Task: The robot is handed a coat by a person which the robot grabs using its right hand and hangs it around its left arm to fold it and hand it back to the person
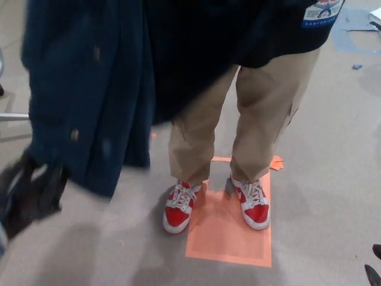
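The coat (pixel 83 89) is showing dark teal-blue with a few small dull brown spots, next to the person's black top (pixel 196 47), which is carrying a white and blue badge (pixel 321 12). The blurred left robot hand (pixel 33 196) is showing black. The person is wearing plain khaki trousers (pixel 262 119) and red and white sneakers (pixel 178 210) with pale grey laces, and an orange patch (pixel 229 238) is lying on the grey floor (pixel 327 196).
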`<state>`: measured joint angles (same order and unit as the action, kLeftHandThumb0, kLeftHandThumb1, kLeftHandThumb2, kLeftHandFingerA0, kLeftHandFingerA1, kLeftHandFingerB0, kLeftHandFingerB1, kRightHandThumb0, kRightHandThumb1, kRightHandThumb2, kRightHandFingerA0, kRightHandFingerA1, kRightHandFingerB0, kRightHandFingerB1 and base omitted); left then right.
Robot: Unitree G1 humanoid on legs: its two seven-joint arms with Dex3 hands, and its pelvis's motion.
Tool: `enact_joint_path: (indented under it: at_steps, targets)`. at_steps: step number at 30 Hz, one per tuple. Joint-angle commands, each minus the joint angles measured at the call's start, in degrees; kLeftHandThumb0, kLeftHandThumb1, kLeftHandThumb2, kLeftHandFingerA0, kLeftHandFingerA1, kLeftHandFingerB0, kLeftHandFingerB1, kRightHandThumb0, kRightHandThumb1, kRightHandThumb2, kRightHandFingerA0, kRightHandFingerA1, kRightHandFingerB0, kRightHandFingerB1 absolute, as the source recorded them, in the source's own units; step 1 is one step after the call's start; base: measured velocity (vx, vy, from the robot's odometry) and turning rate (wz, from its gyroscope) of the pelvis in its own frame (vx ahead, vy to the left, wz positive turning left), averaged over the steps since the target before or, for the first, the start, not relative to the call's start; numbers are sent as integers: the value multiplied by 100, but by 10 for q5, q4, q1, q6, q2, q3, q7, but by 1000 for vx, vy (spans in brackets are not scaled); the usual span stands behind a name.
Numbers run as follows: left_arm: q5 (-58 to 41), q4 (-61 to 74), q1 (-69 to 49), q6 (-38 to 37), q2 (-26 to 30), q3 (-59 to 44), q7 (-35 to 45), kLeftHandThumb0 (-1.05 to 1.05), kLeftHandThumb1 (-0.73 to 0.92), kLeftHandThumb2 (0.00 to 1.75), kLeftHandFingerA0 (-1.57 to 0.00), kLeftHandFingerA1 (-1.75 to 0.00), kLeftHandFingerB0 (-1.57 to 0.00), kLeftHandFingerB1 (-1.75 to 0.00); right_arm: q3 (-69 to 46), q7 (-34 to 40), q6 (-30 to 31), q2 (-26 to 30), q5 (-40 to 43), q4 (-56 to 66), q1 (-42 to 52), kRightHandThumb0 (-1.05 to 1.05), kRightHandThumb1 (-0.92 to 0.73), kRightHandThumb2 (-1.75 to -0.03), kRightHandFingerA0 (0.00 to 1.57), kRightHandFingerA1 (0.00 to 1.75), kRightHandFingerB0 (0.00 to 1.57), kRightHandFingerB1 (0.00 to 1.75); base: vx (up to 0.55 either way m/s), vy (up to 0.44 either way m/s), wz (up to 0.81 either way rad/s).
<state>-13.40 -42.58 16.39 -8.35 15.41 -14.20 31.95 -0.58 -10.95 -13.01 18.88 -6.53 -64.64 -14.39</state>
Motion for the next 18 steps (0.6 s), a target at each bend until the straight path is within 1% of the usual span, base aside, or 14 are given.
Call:
enact_joint_path:
  at_steps: [1,2,3,4,5,7,10,12,13,14,15,16,17,18]
  targets:
    - [4,-83,-55,-75,12,-24,-21,-67,66,96,-2,-32,-2,-28,4,28,-4,-6,-6,10,4,-73,-74,-103,0,21,0,17,0,0,0]
    - [8,-106,-59,-85,14,-25,-27,-64,67,98,0,-35,0,-34,-2,26,-6,-10,1,10,4,-70,-72,-101,0,22,0,19,0,0,0]
    - [7,-130,-63,-90,15,-29,-27,-64,67,99,0,-33,0,-32,-5,30,-1,-14,5,11,3,-71,-72,-100,0,20,0,17,0,0,0]
    - [9,-152,-67,-96,17,-30,-29,-71,67,98,-2,-30,-2,-29,-9,31,2,-18,8,12,1,-70,-72,-99,0,21,0,18,0,0,0]
    - [12,-166,-69,-103,18,-29,-33,-68,67,100,-1,-34,0,-32,-10,32,4,-19,9,13,0,-69,-72,-99,0,22,0,18,0,0,0]
    - [34,-199,-74,-125,26,-17,-52,-68,69,102,-2,-34,-2,-34,-13,33,9,-25,12,17,1,-70,-73,-99,0,22,0,17,0,0,0]
    - [44,-225,-73,-126,31,-9,-63,-68,69,102,-2,-34,-2,-35,-11,41,3,-28,5,16,7,-71,-73,-100,0,22,0,17,0,0,0]
    - [38,-248,-72,-118,32,-14,-65,-67,69,100,-1,-34,-1,-35,-7,41,10,-34,2,8,14,-67,-70,-99,0,26,0,20,0,0,0]
    - [32,-254,-71,-115,31,-18,-64,-67,67,99,-1,-34,-1,-34,-7,37,11,-35,3,6,16,-57,-84,-72,1,20,1,12,0,0,0]
    - [27,-259,-70,-111,31,-23,-62,-67,67,99,-1,-34,-1,-34,-6,34,12,-36,3,5,19,-57,-84,-72,1,20,1,12,0,0,0]
    - [27,-263,-69,-111,31,-24,-65,-67,67,99,-1,-34,-1,-33,-3,33,9,-34,0,0,21,-61,-85,-68,2,23,0,14,0,0,0]
    - [28,-266,-68,-111,30,-24,-68,-68,66,99,-1,-36,-1,-33,0,34,7,-32,-4,-1,24,-65,-70,-84,1,22,0,14,0,0,0]
    - [29,-270,-65,-106,31,-23,-68,-68,67,100,-1,-34,-1,-33,3,37,2,-27,-8,-2,29,-66,-70,-86,2,23,0,15,0,0,0]
    - [30,-273,-62,-104,31,-23,-67,-68,67,99,-1,-34,-1,-34,2,37,0,-26,-7,-4,29,-65,-71,-84,2,22,0,14,0,0,0]
